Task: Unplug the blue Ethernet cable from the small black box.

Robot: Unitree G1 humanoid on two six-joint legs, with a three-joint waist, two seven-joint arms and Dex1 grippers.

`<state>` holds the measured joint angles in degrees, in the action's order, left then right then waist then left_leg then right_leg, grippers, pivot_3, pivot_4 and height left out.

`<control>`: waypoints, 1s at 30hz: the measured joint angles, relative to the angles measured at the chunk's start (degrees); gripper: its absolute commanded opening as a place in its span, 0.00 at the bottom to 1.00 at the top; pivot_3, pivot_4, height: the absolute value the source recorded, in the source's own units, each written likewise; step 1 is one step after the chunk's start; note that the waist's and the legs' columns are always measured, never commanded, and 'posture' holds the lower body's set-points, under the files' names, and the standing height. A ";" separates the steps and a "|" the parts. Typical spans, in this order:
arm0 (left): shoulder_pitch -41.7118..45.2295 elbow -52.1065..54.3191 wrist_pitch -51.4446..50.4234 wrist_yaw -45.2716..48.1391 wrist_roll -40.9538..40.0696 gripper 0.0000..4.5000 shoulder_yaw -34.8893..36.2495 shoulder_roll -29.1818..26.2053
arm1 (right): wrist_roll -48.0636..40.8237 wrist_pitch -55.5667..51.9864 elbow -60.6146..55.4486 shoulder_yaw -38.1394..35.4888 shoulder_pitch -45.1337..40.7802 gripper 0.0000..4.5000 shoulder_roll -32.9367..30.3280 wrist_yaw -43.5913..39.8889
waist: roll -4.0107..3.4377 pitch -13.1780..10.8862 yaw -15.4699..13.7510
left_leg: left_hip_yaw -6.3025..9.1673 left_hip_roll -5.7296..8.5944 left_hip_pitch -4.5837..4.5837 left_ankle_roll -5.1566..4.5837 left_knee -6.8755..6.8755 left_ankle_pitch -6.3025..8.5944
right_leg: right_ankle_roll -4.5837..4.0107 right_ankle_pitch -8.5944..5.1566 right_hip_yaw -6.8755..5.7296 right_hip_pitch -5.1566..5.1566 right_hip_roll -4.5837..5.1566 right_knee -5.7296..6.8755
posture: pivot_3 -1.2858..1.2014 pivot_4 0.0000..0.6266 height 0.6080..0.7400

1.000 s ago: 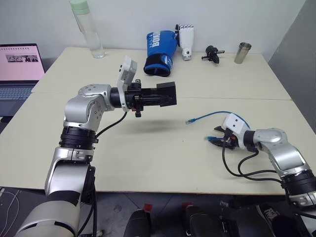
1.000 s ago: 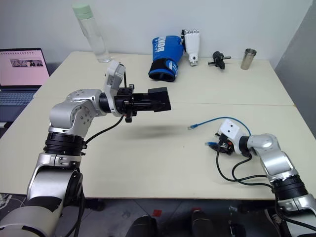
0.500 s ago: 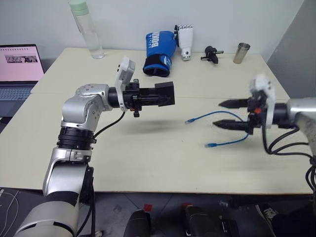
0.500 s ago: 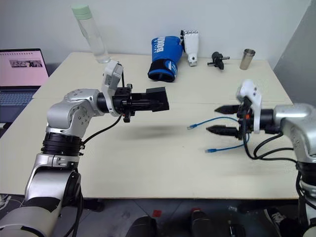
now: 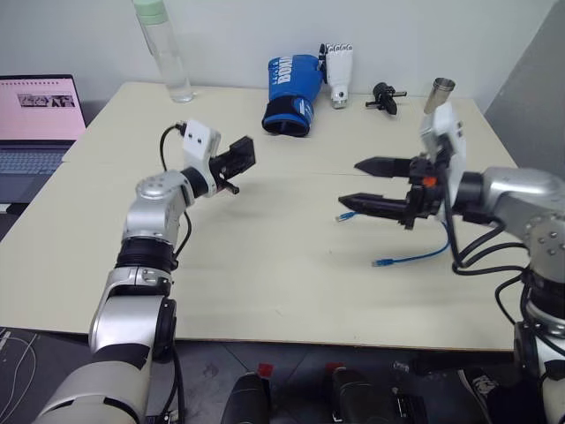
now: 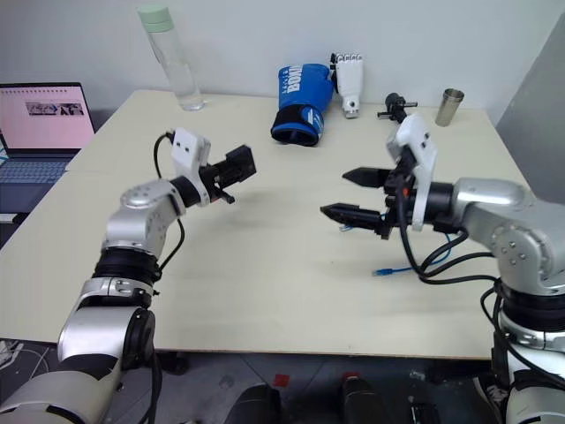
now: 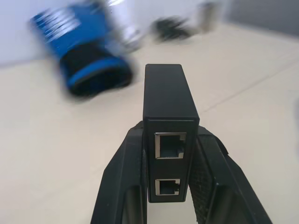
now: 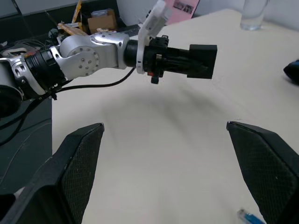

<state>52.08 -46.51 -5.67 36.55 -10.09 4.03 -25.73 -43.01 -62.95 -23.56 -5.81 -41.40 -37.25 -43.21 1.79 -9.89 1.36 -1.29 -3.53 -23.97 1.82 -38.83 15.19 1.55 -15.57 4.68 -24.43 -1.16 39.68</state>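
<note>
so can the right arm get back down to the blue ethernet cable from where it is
Probably yes: the right pincer hangs open above the table, and the blue Ethernet cable lies loose just below it with nothing between them.

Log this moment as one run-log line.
left gripper: shut on small black box, ports empty | right gripper: open, empty | blue Ethernet cable: unplugged, on table

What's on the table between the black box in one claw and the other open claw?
Nothing: in the left eye view only bare table lies between the small black box and the open right claw.

Matte black box (image 7: 169,109), bright blue cable (image 5: 415,257), cream table (image 5: 265,265).
</note>
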 measured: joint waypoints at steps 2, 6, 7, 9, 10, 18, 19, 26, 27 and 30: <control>-0.91 -3.41 3.08 -3.18 1.00 0.18 0.38 1.19 | 0.27 0.78 -0.55 0.21 0.12 0.99 0.82 1.38 | 0.00 0.00 0.03 | 0.01 -0.01 0.00 0.00 0.00 0.00 | 0.00 0.00 -0.03 0.00 0.00 0.00 | 0.52 0.24 1.00; -3.70 -8.41 8.69 -7.34 2.34 0.18 0.82 4.02 | 1.23 2.32 -1.24 0.41 2.12 0.99 2.36 4.57 | 0.01 0.00 -0.09 | 0.14 0.00 -0.04 0.01 0.00 0.00 | 0.00 0.00 -0.19 0.06 0.02 -0.05 | 0.52 0.24 1.00; -4.29 -8.77 9.43 -8.06 2.42 0.18 0.86 4.53 | 1.51 2.47 -1.20 0.44 2.99 0.99 2.44 5.07 | 0.01 0.00 -0.16 | 0.17 0.02 -0.08 0.01 -0.01 -0.01 | 0.00 0.00 -0.24 0.06 0.05 -0.06 | 0.52 0.24 1.00; -4.39 -9.46 10.84 -9.09 2.50 0.18 0.97 4.98 | 1.85 2.74 -1.19 0.53 4.24 0.99 2.45 5.91 | 0.01 0.01 -0.18 | 0.30 0.04 -0.13 0.02 -0.05 -0.01 | 0.00 0.00 -0.36 0.08 0.06 -0.05 | 0.52 0.24 1.00; -4.39 -9.77 11.26 -9.57 2.54 0.18 0.99 4.98 | 2.08 3.06 -1.19 0.53 4.50 0.99 2.44 6.10 | 0.01 0.01 -0.16 | 0.33 0.05 -0.13 0.01 -0.05 -0.01 | 0.00 0.00 -0.39 0.08 0.06 -0.04 | 0.52 0.24 1.00; -4.41 -13.25 13.46 -10.85 2.55 0.54 1.88 5.64 | 3.53 4.25 -1.20 0.53 7.26 1.00 2.20 7.29 | 0.01 0.01 0.02 | 0.57 0.06 -0.12 0.02 -0.05 -0.01 | -0.01 0.00 -0.61 0.21 0.05 -0.07 | 0.52 0.24 1.00; -4.37 -13.53 13.52 -10.74 2.54 0.57 2.04 5.61 | 3.57 4.34 -1.20 0.53 7.26 1.00 2.14 7.31 | 0.01 0.01 0.02 | 0.60 0.07 -0.12 0.02 -0.05 -0.01 | -0.01 0.00 -0.62 0.22 0.04 -0.09 | 0.52 0.24 1.00; -4.01 -12.53 13.06 -9.24 2.45 0.93 2.65 4.93 | 3.77 4.81 -1.20 0.53 7.68 1.00 1.65 7.36 | 0.01 0.01 0.01 | 0.64 0.07 -0.13 0.02 -0.05 -0.01 | -0.01 0.00 -0.66 0.25 0.04 -0.11 | 0.52 0.24 1.00; -4.02 -11.37 12.26 -8.70 2.41 0.99 2.66 4.63 | 3.80 4.81 -1.20 0.53 7.79 1.00 1.64 7.39 | 0.01 0.01 0.01 | 0.64 0.07 -0.13 0.02 -0.05 -0.01 | -0.01 0.00 -0.66 0.25 0.04 -0.11 | 0.52 0.24 1.00; -4.22 -4.56 6.71 -7.25 1.82 0.99 2.70 3.15 | 3.39 4.60 -1.24 0.38 8.18 1.00 1.32 7.51 | 0.01 0.01 0.02 | 0.66 0.06 -0.14 0.03 -0.05 -0.02 | -0.01 0.00 -0.66 0.24 0.04 -0.11 | 0.52 0.24 1.00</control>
<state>47.86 -51.08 1.04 29.31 -8.27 6.74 -22.58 -39.63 -58.35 -24.81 -5.43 -33.22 -35.93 -35.70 1.80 -9.88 1.38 -0.64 -3.46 -24.12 1.85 -38.88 15.17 1.54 -15.57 4.01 -24.18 -1.12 39.57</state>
